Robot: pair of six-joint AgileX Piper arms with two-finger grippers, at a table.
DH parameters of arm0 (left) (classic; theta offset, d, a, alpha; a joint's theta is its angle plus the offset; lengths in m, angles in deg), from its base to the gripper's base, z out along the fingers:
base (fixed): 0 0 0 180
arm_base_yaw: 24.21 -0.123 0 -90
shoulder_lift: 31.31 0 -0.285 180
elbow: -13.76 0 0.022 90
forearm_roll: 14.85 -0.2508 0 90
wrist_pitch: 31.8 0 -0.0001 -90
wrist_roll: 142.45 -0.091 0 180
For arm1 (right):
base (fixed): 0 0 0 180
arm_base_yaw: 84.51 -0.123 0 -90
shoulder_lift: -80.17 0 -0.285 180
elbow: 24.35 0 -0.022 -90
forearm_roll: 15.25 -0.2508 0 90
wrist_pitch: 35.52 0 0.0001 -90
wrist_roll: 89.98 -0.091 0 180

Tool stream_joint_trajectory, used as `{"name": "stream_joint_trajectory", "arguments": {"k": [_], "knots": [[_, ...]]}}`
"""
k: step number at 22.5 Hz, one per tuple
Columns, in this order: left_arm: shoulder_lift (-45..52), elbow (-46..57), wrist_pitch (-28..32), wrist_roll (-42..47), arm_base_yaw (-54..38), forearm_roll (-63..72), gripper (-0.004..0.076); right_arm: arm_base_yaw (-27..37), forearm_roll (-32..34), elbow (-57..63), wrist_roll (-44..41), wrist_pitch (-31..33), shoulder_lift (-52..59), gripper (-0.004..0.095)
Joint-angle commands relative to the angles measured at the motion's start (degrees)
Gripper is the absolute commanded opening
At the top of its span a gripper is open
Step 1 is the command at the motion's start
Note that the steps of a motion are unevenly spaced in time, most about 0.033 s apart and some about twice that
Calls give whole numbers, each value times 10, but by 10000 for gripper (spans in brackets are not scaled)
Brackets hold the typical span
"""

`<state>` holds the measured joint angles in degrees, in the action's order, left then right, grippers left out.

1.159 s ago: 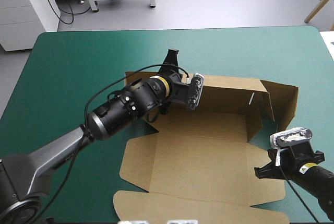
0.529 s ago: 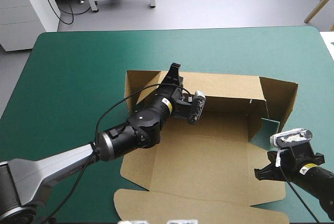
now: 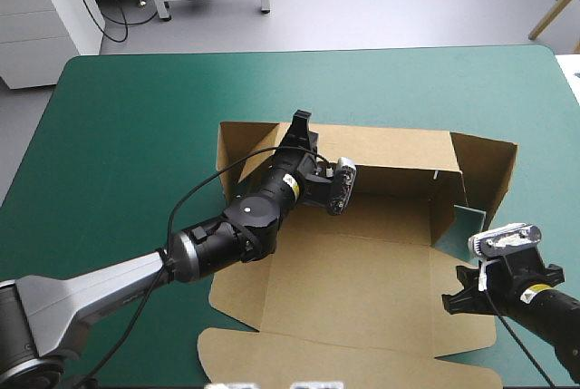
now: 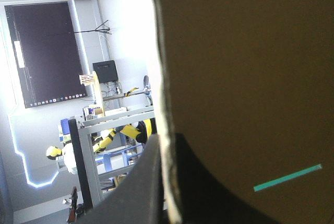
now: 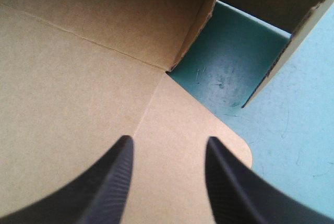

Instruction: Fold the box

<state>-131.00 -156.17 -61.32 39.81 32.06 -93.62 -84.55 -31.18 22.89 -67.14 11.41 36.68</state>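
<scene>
The brown box point(image 3: 344, 271) lies open on the teal-green cover, its base flat and its far wall point(image 3: 399, 149) raised. My left gripper point(image 3: 299, 131) is shut on the top edge of that wall near its left end. In the left wrist view the board point(image 4: 245, 78) runs between the black fingers of the left gripper point(image 4: 167, 148). My right gripper point(image 3: 459, 287) hovers open over the box's right side flap point(image 5: 188, 130); in the right wrist view nothing lies between the fingers of the right gripper point(image 5: 168, 140).
The end flap point(image 3: 494, 176) at the far wall's right stands up, with a patch of teal-green cover point(image 5: 229, 67) showing between it and the base. A wide lid flap point(image 3: 344, 362) reaches the table's near edge. Bare cover point(image 3: 136, 135) lies to the left.
The left arm dropped lower and swung round while holding the far wall, which now tips further toward the near side. The right end flap shifted with it. The right gripper stayed put.
</scene>
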Motion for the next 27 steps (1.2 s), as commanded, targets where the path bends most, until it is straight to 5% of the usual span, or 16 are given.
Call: {"name": "stream_joint_trajectory", "arguments": {"k": [1,5,10,15,19,23,27], "knots": [[14,-6,-2,9,4,3,-10,3,-7,-10,7,-49,0,704],[14,-6,-2,9,4,3,-10,3,-36,4,7,-80,0,800],[14,-6,-2,9,4,3,-10,3,-102,4,-3,-90,0,696],[14,-6,-3,9,4,3,-10,3,-98,-12,-35,-82,0,643],[14,-6,-5,9,4,3,-10,3,-43,-90,-81,-57,-1,643],[14,-6,-5,9,4,3,-10,3,112,-217,-228,-23,-45,643],[14,-6,-6,9,4,3,-10,3,165,-297,-289,-25,-106,643]]}}
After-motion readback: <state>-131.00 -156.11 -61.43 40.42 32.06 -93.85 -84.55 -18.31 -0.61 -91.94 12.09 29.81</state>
